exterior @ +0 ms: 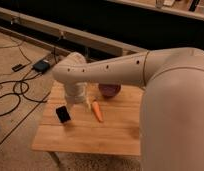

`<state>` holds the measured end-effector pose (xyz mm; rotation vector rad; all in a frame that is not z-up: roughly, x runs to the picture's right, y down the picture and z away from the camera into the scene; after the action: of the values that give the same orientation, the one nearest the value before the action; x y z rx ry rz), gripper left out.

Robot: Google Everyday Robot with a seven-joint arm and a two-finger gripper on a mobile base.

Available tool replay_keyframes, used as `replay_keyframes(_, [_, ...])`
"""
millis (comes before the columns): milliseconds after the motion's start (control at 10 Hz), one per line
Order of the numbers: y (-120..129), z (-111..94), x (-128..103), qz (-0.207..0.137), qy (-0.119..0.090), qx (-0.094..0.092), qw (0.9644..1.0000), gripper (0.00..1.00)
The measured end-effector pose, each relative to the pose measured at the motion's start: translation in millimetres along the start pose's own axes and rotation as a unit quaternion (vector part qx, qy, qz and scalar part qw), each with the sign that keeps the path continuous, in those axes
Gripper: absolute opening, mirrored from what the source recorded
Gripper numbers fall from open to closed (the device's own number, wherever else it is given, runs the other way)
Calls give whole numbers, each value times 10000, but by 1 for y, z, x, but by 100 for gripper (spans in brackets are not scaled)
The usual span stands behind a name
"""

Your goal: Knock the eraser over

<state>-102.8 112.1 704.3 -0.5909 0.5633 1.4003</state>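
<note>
One wooden table [90, 136], bearing three items. On the floor to its left: black cables [15, 93] and one black box [41, 65]. Item 1: eraser [62, 114], black, rectangular, one count, apparently upright on the table's left part. Gripper [80, 100], one, hanging below the white arm [120, 70] just right of the eraser; whether it is open or closed cannot be told, nor any contact. Item 2: carrot [97, 111], orange, one, lying beside the gripper. Item 3: bowl [109, 90], dark purple, one, behind the carrot.

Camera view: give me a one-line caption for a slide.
Robot arm's gripper well above a wooden table, between a black eraser and a carrot, with a purple bowl behind.
</note>
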Motion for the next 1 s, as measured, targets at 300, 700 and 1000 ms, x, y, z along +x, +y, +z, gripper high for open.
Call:
replay_keyframes(300, [14, 21, 12, -464, 381, 364, 9975, 65])
replay_keyframes(700, [45, 49, -1, -946, 636, 622, 9915, 65])
replay_keyframes(1000, [63, 75, -31, -1119, 625, 684, 9894, 65])
